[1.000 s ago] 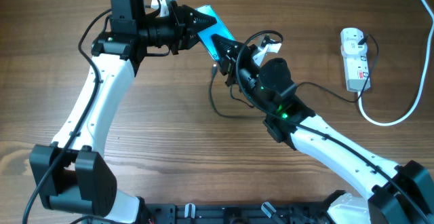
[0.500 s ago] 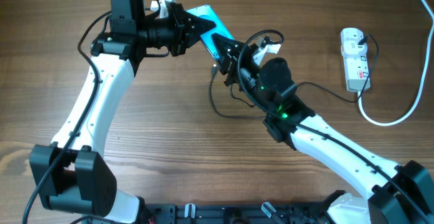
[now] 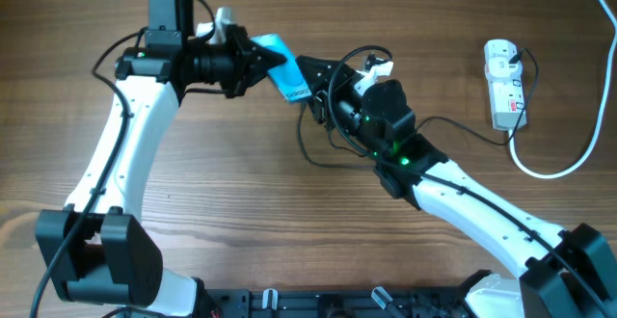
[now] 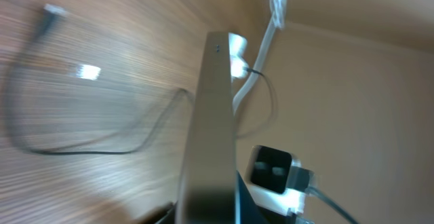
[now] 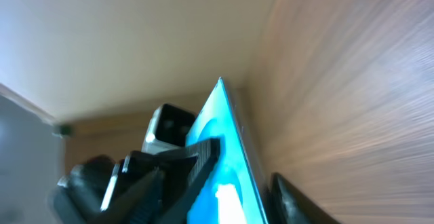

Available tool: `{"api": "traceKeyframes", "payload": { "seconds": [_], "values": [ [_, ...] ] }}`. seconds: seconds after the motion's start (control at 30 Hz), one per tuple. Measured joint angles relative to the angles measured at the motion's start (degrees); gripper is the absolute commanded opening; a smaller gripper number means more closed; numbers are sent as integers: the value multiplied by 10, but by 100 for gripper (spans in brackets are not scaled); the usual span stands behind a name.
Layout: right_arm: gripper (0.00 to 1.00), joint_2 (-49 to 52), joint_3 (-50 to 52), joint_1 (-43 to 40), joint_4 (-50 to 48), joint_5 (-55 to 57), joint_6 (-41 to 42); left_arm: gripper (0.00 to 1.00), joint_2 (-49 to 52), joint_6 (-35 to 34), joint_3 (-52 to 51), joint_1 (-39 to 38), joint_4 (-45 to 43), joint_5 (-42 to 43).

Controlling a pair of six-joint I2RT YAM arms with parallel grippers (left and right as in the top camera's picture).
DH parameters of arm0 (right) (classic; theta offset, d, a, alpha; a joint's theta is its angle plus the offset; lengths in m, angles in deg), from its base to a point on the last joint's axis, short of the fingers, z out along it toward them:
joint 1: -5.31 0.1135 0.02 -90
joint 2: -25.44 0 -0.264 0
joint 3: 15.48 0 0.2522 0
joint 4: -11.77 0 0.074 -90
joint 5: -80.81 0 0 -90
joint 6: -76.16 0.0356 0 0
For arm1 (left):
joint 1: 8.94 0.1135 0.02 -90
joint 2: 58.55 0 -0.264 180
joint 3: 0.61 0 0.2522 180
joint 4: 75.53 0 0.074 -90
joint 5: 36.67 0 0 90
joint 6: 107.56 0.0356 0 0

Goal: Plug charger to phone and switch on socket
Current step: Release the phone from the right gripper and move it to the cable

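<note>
Phone [image 3: 278, 50], rigid, light and slick, sits clamped in my left gripper [image 3: 258, 58]. The limp charger [image 3: 302, 143] wants pinching just behind its plug. My right gripper is half open and still opening.

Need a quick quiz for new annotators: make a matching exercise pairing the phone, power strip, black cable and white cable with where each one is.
Things:
1. phone
2. power strip
3. black cable
4. white cable

Places:
A. curving along the far right side of the table
B. lifted off the wood, clamped in the left gripper
C. looped on the wood near the table's middle
D. lying flat on the table's right side

Pairs: 1-B, 2-D, 3-C, 4-A
</note>
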Motion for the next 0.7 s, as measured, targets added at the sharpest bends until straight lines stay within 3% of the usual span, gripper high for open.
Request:
{"api": "traceKeyframes", "payload": {
  "seconds": [0.13, 0.23, 0.5, 0.63, 0.7],
  "values": [
    [72, 0, -3, -32, 81, -14, -112, 4, 0, 64, -1, 36, 47, -51],
    [74, 0, -5, -42, 159, -15, -203, 4, 0, 106, -1, 71, 72, -71],
    [74, 0, -7, -42, 322, -19, -401, 4, 0, 150, -1, 139, 134, -79],
    [72, 0, -18, -42, 409, -25, -449, 4, 0, 152, -1, 152, 139, -54],
    [66, 0, -61, -42, 478, -25, -478, 4, 0, 152, -1, 160, 139, -33]
  ]
}}
